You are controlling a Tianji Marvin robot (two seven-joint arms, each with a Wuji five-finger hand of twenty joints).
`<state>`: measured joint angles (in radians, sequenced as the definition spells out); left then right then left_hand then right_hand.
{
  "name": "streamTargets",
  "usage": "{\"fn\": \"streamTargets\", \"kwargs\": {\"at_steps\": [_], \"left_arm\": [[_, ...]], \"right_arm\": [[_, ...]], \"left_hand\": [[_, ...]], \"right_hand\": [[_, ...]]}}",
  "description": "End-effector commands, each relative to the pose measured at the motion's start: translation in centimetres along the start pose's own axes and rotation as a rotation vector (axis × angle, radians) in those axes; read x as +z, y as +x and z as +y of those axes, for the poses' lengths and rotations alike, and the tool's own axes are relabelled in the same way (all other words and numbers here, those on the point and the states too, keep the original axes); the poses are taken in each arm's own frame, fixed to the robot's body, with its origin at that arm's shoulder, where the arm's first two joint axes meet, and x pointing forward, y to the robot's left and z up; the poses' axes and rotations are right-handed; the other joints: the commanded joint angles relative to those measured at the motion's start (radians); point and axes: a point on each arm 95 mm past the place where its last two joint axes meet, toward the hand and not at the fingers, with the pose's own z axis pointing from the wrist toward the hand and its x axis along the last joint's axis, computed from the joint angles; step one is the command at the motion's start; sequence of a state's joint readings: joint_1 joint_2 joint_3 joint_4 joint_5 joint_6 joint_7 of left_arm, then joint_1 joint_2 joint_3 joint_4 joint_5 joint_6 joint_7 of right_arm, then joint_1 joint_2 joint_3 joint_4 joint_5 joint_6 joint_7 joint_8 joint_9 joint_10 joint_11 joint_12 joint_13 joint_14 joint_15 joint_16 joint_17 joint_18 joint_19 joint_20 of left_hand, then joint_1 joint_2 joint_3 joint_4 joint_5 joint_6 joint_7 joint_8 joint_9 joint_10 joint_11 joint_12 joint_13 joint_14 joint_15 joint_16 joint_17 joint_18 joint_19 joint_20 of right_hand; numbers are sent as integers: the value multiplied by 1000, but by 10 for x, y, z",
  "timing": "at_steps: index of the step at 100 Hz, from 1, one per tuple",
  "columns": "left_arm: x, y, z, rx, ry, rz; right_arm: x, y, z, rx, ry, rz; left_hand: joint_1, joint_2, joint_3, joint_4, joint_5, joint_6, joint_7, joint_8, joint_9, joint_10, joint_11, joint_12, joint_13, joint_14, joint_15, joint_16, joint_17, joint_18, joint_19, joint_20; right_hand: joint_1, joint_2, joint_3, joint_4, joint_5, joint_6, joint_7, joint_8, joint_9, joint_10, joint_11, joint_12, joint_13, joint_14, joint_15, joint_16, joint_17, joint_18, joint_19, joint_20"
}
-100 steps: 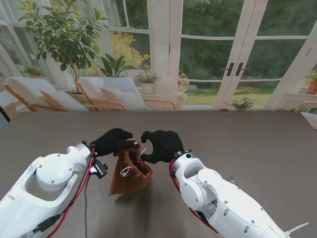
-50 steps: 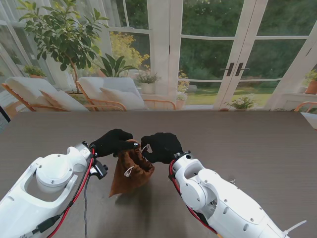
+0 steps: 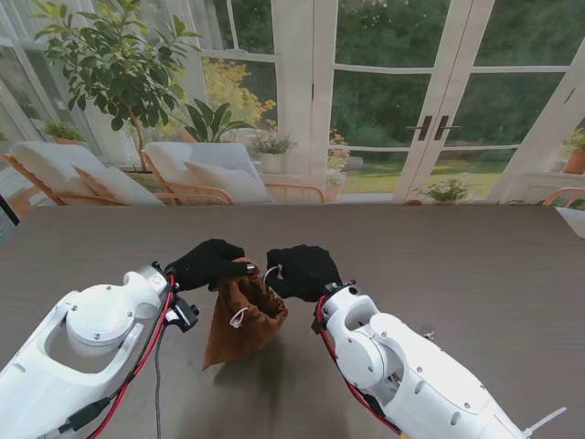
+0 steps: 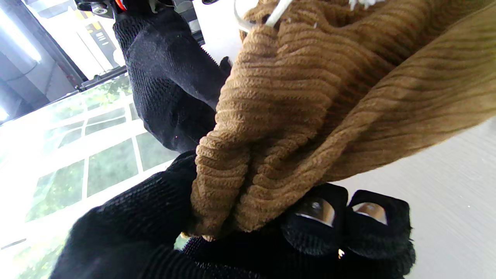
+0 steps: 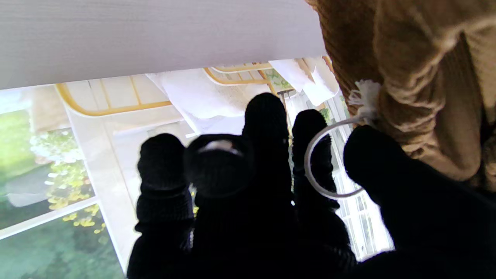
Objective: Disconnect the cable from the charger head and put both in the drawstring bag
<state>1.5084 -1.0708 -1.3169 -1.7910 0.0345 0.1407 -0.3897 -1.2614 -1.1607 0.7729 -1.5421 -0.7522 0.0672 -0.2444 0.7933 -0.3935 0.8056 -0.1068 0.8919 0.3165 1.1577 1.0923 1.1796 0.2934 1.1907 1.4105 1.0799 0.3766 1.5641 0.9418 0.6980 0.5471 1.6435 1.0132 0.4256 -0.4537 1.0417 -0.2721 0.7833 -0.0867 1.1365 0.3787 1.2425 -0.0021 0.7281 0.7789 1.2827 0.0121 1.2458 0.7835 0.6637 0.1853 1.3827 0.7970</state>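
One bag (image 3: pixel 243 315), brown and ribbed, hangs between the two hands near the table's middle, its base clear of the table (image 3: pixel 457 265) and its neck bunched up at the top. Neither cable nor charger head shows anywhere on the table or in either wrist view; they are probably inside the bag, though the cloth hides whatever it holds.

One white cord (image 5: pixel 329 162) loops out from the neck; a second white loop (image 3: pixel 235 316) lies against the bag's side in the stand view. Whether these are two ends of one string I cannot tell.

The left hand (image 3: pixel 208 262) is closed on the gathered cloth at the neck, thumb and fingers (image 4: pixel 316 226) pinching a thick fold, as the left wrist view shows plainly. The right hand (image 3: pixel 300 272) sits just beside the neck on the other side, fingers curled; in its wrist view the cord loop passes between the thumb and the fingers (image 5: pixel 310 155), so it looks hooked on the cord, though a firm pinch is not clear.

My judgement: storing is done and the closing pull is in hand. The next move calls for the right hand to draw the cord away from the neck while the left holds the cloth fast, without dragging the bag over.

Count: one bag, two hands, two cord loops seen.
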Motion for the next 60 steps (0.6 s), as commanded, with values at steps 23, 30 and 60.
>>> {"fn": "streamTargets", "kwargs": {"at_steps": [23, 30, 60], "left_arm": [[-1, 3, 2, -2, -17, 5], [-1, 3, 2, -3, -17, 3], [-1, 2, 2, -4, -15, 5]], "right_arm": [[-3, 4, -20, 53, -65, -46], [-3, 3, -22, 61, -80, -55], [-2, 1, -31, 70, -130, -102]], "left_hand": [[57, 35, -2, 16, 16, 48, 21, 3, -18, -17, -5, 16, -1, -17, 67, 10, -21, -26, 12, 26], [59, 34, -2, 16, 15, 49, 21, 3, -19, -16, -6, 16, -1, -17, 66, 10, -21, -26, 12, 26], [61, 34, -5, 15, 12, 48, 19, 1, -19, -15, -8, 15, -2, -14, 64, 10, -21, -25, 11, 27]], "right_hand": [[33, 19, 86, -39, 26, 164, 99, 32, 155, 5, 27, -3, 37, -65, 153, 50, 282, 39, 89, -20], [31, 18, 94, -35, 28, 183, 113, 37, 177, 6, 26, -4, 37, -74, 175, 58, 304, 42, 98, -22], [37, 16, 96, -41, -5, 201, 156, 47, 201, 4, 36, 5, 38, -117, 225, 77, 371, 36, 122, -34]]}}
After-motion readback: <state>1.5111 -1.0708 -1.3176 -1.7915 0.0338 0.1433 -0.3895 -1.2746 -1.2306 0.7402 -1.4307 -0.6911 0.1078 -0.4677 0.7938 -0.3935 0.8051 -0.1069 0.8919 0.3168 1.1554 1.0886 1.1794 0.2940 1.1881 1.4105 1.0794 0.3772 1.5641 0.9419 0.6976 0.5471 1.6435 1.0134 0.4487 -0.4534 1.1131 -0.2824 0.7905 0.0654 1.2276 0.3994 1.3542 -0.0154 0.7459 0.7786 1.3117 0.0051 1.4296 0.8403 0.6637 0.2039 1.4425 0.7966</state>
